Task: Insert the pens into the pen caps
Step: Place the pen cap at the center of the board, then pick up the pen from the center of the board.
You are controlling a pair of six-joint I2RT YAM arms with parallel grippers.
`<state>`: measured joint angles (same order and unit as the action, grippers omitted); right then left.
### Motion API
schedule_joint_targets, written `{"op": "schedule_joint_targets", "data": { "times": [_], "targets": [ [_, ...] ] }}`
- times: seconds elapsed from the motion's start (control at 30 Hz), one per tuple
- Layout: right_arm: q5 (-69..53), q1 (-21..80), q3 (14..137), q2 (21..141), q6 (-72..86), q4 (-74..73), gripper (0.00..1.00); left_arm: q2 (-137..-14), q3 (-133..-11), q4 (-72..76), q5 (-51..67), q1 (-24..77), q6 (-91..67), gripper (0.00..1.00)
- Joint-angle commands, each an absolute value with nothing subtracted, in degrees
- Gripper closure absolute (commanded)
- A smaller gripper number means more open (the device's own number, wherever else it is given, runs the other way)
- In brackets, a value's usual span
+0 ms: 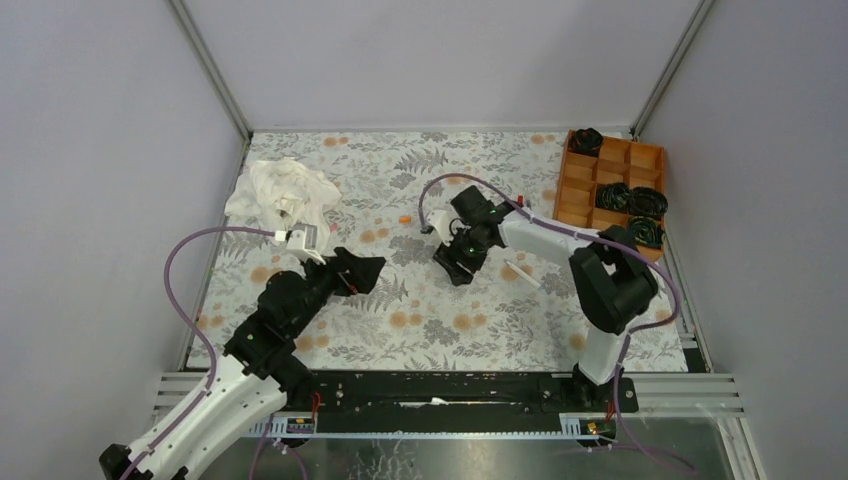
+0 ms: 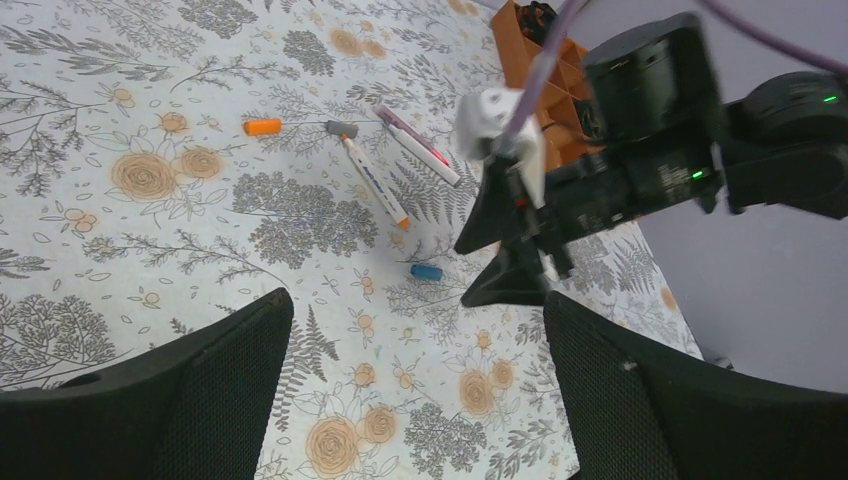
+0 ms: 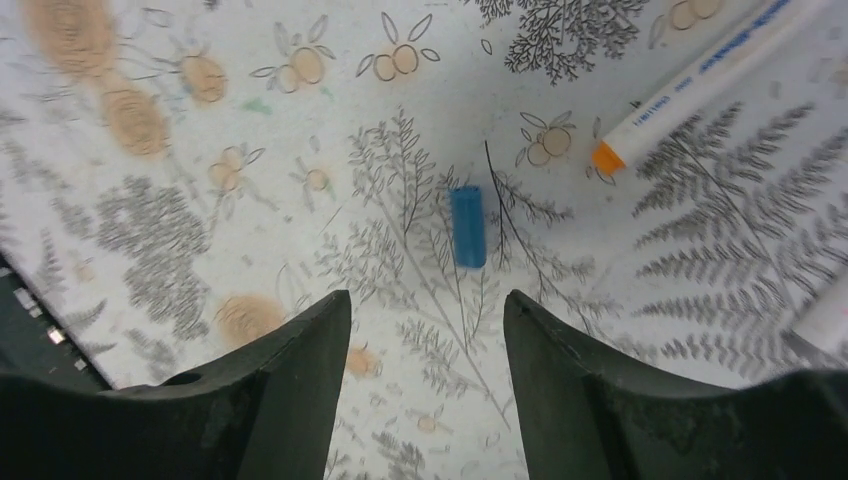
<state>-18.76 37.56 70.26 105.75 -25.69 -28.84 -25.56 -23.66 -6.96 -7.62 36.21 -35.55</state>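
The right gripper (image 3: 425,385) is held low over the flowered table (image 3: 120,330), its fingers (image 3: 290,390) partly spread with nothing between them; the blue cap (image 3: 467,226) lies flat at the centre of the right wrist view, just beyond the fingertips and in line with the gap, so a descent onto it is judged to be the step in hand. The left gripper (image 2: 420,400) is held with fingers spread fully wide and empty, pointed at the same patch, probably so that a pen can be fetched once the cap is gripped. A white pen with an orange tip (image 2: 372,182) lies just above the blue cap in the left wrist view; a grey cap (image 2: 342,129) sits at its far end, whether fitted or merely touching cannot be told; a second pen (image 2: 420,147) lies beside it, and an orange cap (image 2: 262,127) lies apart at upper left. Bare table surrounds the blue cap, though the orange tip is near enough to be nudged; little room is left between the two grippers at the centre of the top view; the orange tray (image 1: 610,185) and the white cloth (image 1: 283,195) lie well apart near the upper corners.
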Motion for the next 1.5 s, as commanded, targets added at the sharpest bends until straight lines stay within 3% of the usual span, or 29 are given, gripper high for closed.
{"op": "schedule_joint_targets", "data": {
  "times": [0.0,0.27,0.53,0.7,0.8,0.93,1.0,1.27,1.4,1.47],
  "targets": [
    [-26.51,32.93,72.48,93.71,-28.87,-33.25,0.35,-24.46,-23.99,-2.94,-5.5,35.68,-36.75,0.01],
    [-44.55,14.74,62.29,82.24,-32.83,-32.93,0.33,-26.0,-19.32,8.4,2.48,35.66,-42.28,0.01],
    [-43.43,13.92,61.77,85.05,-33.99,-33.4,0.33,-38.1,-20.88,11.86,8.55,35.68,-42.6,0.01],
    [-45.29,12.36,62.09,86.56,-27.8,-31.73,0.36,-47.41,-20.08,16.81,9.24,35.68,-54.66,0.05],
    [-42.65,11.76,61.67,85.76,-26.72,-30.59,0.37,-54.71,-19.28,21.79,9.44,35.68,-64.18,0.21],
    [-41.33,11.16,62.53,86.13,-25.72,-30.96,0.41,-65.42,-22.91,23.12,10.61,36.02,-68.77,0.68],
    [-40.46,11.12,62.43,86.65,-25.56,-31.03,0.42,-69.74,-25.39,21.51,10.05,37.02,-69.33,0.79],
    [-28.26,11.07,61.44,88.07,-28.93,-31.34,0.44,-71.9,-34.23,12.18,3.14,40.69,-59.38,0.77],
    [-22.75,11.36,59.66,88.57,-30.49,-30.75,0.43,-66.71,-38.57,6.96,-2.4,40.54,-47.46,0.68],
    [-20.59,11.91,58.9,89.68,-30.82,-30.55,0.44,-62.92,-39.32,6.9,-5.1,40.59,-42.65,0.56]
  ]
}}
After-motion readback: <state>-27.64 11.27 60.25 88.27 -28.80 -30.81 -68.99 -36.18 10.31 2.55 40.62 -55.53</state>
